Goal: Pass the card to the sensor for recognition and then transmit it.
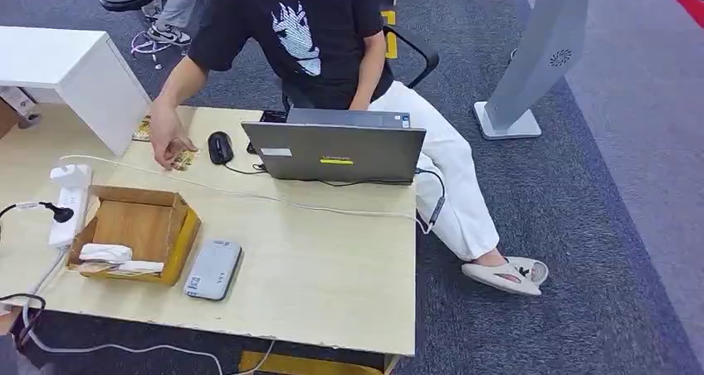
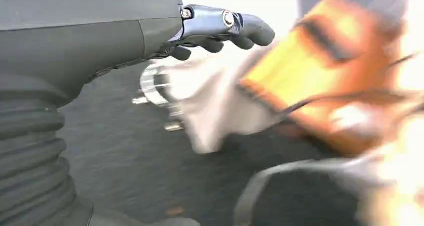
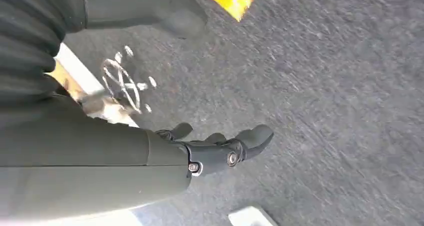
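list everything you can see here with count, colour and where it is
table: 1, light wood, fills the lower left of the head view
laptop: 1, grey, open at the table's far edge, in front of the person
mouse: 1, black, left of the laptop
cards: a few, yellowish, under the person's hand; another bit by the white box
cardboard box: 1, brown, open, near left of the table
sensor: 1, grey flat device, right beside the cardboard box
power strip: 1, white, left of the cardboard box
white box: 1, far left corner
kiosk stand: 1, grey, on the carpet
person: 1, black shirt, seated behind the table
left hand: dark grey, holds nothing
right hand: dark grey, holds nothing, over the carpet
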You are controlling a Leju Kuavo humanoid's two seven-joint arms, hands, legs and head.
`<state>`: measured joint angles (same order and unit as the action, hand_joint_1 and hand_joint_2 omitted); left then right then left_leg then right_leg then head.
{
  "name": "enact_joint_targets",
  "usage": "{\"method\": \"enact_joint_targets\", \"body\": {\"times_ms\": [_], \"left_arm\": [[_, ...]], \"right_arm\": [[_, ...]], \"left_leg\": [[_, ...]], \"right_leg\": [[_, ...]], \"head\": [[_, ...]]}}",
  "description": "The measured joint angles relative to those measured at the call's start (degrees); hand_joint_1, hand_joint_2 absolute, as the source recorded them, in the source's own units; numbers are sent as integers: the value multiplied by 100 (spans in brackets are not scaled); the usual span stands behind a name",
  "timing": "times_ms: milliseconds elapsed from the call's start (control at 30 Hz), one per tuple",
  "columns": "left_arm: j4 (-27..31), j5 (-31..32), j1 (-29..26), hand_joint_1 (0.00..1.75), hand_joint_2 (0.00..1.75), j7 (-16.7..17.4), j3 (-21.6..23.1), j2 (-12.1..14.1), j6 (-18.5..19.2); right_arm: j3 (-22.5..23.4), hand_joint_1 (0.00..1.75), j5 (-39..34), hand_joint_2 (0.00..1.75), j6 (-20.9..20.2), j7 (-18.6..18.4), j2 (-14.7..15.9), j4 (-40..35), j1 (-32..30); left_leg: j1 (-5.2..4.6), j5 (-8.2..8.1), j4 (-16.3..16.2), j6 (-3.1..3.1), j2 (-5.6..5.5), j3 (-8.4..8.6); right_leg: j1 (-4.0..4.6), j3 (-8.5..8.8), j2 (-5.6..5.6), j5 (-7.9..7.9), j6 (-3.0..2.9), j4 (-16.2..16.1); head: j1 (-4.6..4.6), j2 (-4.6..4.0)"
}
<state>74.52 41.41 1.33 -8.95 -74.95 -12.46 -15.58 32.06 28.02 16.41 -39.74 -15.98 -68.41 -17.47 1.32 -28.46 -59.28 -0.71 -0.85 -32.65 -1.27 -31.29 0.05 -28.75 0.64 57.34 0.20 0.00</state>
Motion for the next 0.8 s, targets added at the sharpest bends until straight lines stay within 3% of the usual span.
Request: {"method": "enact_joint_targets", "body": {"times_ms": [167, 267, 467, 533, 667, 800], "left_arm": [[1004, -979, 0, 0, 175, -800, 136, -35, 296], [1923, -1267, -14, 0, 175, -1164, 317, -103, 936], [3582, -1380, 64, 0, 175, -1350, 529, -254, 2536], [3969, -1418, 142, 0, 175, -1405, 577, -282, 2859], [4614, -1098, 399, 0, 175, -1477, 807, -365, 3051], [5001, -659, 442, 0, 175, -1311, 1570, -396, 3228]], "right_arm": [[-199, 0, 134, 175, 48, -28, -2, -89, -117], [-229, 0, 256, 175, -48, -35, -4, -89, -117], [-229, 0, 323, 175, -360, -35, -4, -155, -151], [-229, 0, 339, 175, -435, -26, -4, -155, -154], [-218, 0, 529, 175, -610, 31, -4, -155, -150], [-192, 0, 577, 175, -717, 182, -4, -148, -135]], "left_leg": [[1, 0, 0, 0, 2, 0], [-4, 0, -1, 1, 2, 0], [-5, 1, -6, 1, 2, 0], [-5, 1, -6, 1, 2, 1], [-4, 1, -6, 1, 2, 2], [-5, 2, -6, 1, 3, 2]], "right_leg": [[0, -6, 2, 0, 0, 0], [-4, -4, 1, 1, 1, 0], [-4, 1, 3, 6, 1, -1], [-4, -1, 3, 6, 1, -1], [-3, -8, 2, 6, 1, 0], [-3, 2, 3, 8, 0, 0]], "head": [[2, 0], [0, 0], [2, 0], [-2, 0], [-2, 0], [0, 0]]}}
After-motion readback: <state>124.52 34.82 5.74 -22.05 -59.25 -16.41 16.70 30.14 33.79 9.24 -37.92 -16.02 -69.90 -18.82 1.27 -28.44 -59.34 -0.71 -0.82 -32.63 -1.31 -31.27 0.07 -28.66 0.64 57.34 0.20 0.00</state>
